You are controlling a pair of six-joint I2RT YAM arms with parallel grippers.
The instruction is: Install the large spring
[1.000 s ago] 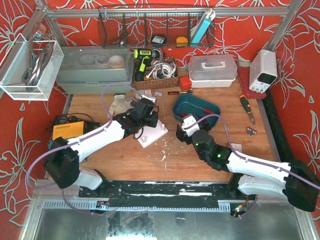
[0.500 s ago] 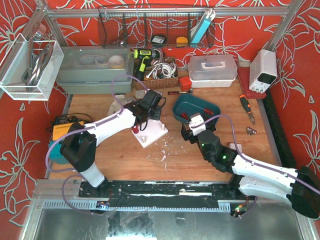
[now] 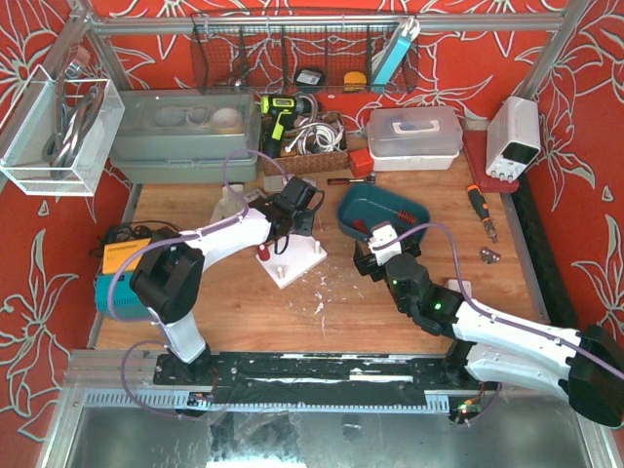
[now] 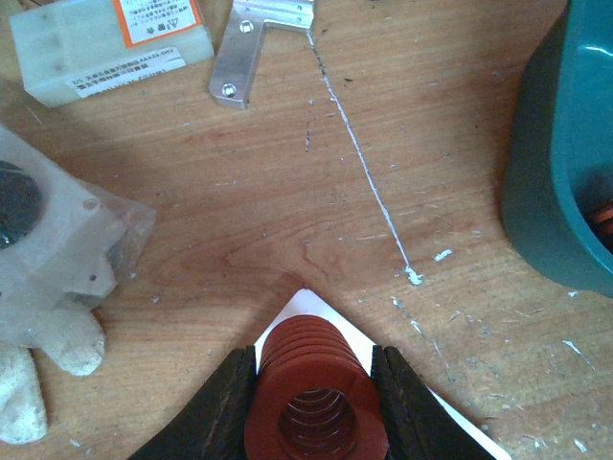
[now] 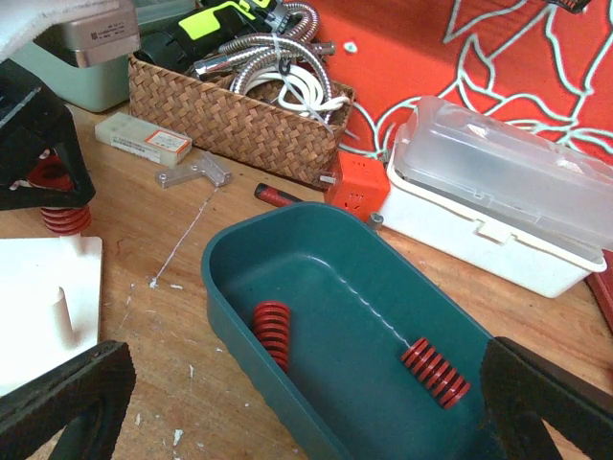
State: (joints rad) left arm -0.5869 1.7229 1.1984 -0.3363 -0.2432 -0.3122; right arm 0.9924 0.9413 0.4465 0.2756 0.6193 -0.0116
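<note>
Teal bin holds two red springs, plain from right wrist, unclear overhead

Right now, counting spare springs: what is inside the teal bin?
The teal bin holds two: one red spring by a side wall, another spring farther right. Its near end is out of frame, unseen.

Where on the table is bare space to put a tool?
Bare wood: between the teal bin, white lidded box and screwdriver; also between the white plate and near rail. Crowded around the left gripper holding the red spring.
</note>
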